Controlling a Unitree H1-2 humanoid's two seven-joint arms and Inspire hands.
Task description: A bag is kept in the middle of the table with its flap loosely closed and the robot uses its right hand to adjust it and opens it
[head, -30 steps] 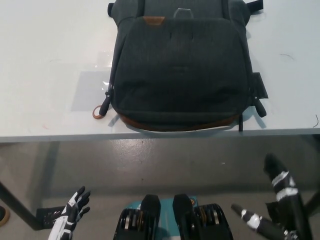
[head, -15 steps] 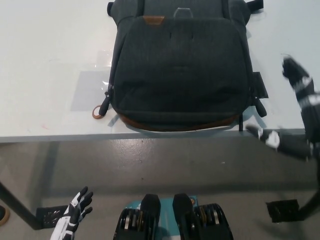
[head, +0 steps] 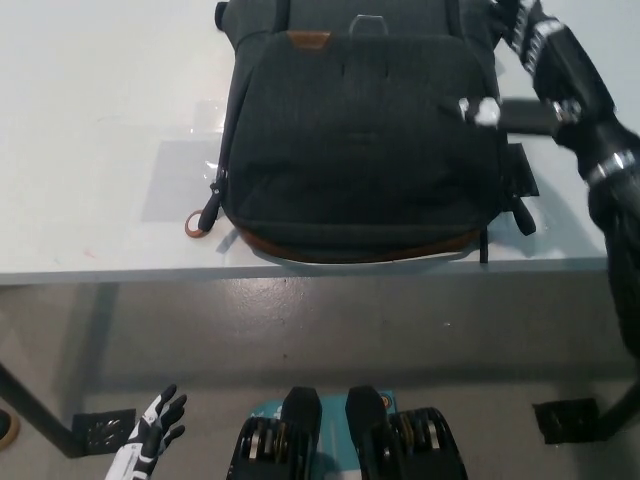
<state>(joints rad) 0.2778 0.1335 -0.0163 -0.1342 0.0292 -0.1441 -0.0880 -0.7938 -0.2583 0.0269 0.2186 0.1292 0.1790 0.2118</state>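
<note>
Now the black right hand [head: 535, 75] is up over the table [head: 90, 130], spread at the bag's [head: 360, 150] upper right corner — fingers apart, one white-tipped finger [head: 484, 111] lying across the flap [head: 350, 110], the others reaching toward the top edge. It grips nothing; whether the fingertip actually presses the fabric, I cannot tell. The bag sits in the middle of the table, its brown-trimmed bottom edge at the near rim, flap down and closed, a brown tab [head: 307, 40] and a metal clasp [head: 367, 24] along the top. A zip pull with an orange ring [head: 196, 224] lies just beside its left corner. The white left hand [head: 155, 430] is at the lower left — open, empty, about level with the table top.
</note>
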